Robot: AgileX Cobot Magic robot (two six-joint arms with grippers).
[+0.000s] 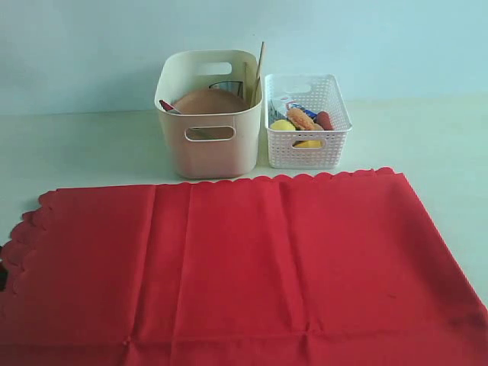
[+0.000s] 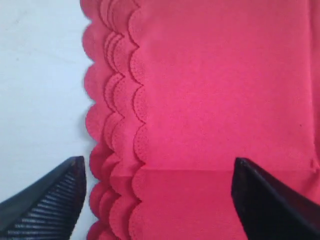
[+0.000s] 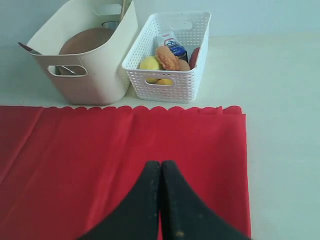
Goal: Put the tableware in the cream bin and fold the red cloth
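the left tool (image 2: 159,161) hangs wide open and empty over the scalloped end of the large bright red fabric cloth (image 2: 220,100), likely placed to pinch that layered edge for folding. the right tool (image 3: 161,165) is pressed closed on nothing above the cloth, nearer its other end. the cloth lies spread and creased on the desk (image 1: 76,145), just before the tall cream plastic bin (image 1: 210,156) holding the round brown plate (image 1: 210,101).

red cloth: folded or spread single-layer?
Folded at least once, lying flat: the red cloth shows overlapping scalloped layers along one edge in the left wrist view. Number of folds: cannot tell.
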